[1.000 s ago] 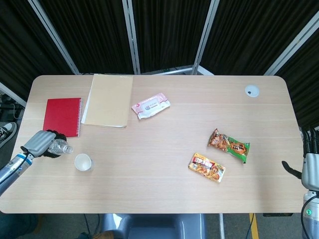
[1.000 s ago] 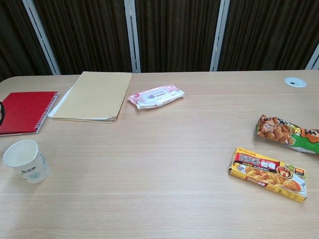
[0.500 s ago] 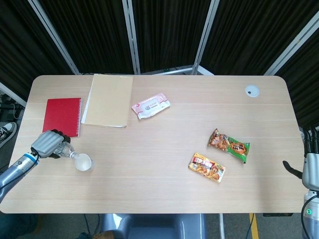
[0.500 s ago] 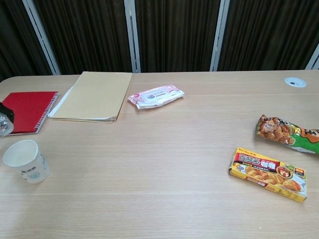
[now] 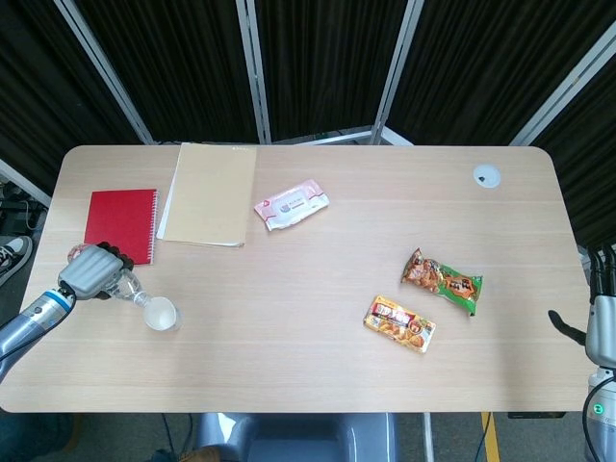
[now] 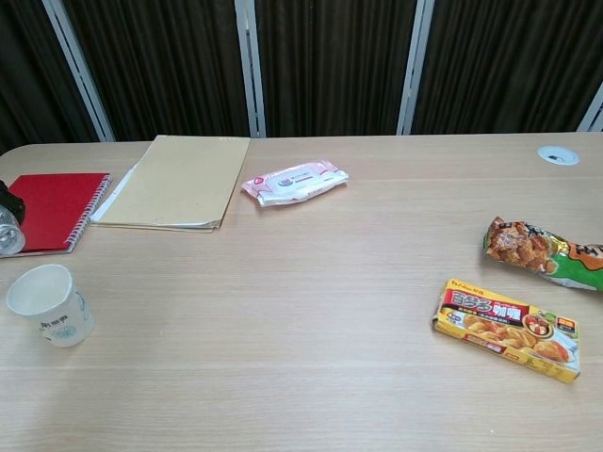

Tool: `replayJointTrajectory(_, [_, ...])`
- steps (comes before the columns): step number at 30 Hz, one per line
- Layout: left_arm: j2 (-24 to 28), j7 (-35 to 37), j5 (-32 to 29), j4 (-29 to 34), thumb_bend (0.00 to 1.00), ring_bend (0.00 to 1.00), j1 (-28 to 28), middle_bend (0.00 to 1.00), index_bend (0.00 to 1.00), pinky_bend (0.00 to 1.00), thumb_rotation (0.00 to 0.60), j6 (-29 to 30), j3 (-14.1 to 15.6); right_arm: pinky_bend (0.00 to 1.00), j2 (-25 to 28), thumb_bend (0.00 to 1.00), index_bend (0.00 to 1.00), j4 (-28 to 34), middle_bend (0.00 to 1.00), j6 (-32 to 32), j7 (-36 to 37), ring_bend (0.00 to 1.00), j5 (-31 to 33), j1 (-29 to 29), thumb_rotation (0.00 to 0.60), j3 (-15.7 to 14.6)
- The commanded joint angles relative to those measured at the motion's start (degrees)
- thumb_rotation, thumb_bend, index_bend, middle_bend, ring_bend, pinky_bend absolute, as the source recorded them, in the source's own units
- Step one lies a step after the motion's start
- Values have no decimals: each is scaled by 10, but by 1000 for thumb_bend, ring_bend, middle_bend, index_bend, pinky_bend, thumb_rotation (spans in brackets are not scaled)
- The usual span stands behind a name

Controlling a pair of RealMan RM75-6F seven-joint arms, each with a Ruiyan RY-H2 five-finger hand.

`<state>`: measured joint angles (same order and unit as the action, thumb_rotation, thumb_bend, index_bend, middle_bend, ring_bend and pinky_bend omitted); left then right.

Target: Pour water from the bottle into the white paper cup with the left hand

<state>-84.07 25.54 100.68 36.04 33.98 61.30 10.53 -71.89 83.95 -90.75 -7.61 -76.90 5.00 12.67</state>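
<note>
Head view: the left robot hand grasps a clear plastic water bottle and holds it tipped on its side, neck aimed down and to the right so that the mouth sits at the near-left rim of the white paper cup. Compared with a second ago, when the bottle lay well short of the cup with its neck apart from the rim, the hand has carried it across and tilted it; over the last half second it has barely shifted. This suggests the pour is either just starting or under way, though no stream of water can be made out at this scale, and the fill level inside the cup cannot be read. Chest view: the bottle's mouth end shows at the left edge, above and slightly behind the cup, which stands upright on the desk; of the hand itself just a dark sliver shows in this view. The cup stands just right of and nearer than the hand, in front of the red spiral notebook and the tan folder. The right robot hand is seen plainly at the right edge of the head view, just past the desk edge; it is open. Elsewhere lie a pack of wet wipes, a green snack bag and a yellow curry box, all well apart from the cup.
</note>
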Motion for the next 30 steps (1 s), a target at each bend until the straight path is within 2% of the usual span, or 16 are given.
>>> replayJointTrajectory(1, [0, -4, 1, -1, 437, 371, 1, 510, 537, 394, 600, 3, 1, 0, 0, 0, 0, 0, 0, 0, 0, 0, 0, 0, 600, 0])
replayJointTrajectory(30, [30, -95, -2, 32, 437, 371, 13, 510, 538, 394, 600, 25, -2, 0, 1, 0, 0, 1, 0, 4, -2, 0, 4, 0, 600, 1])
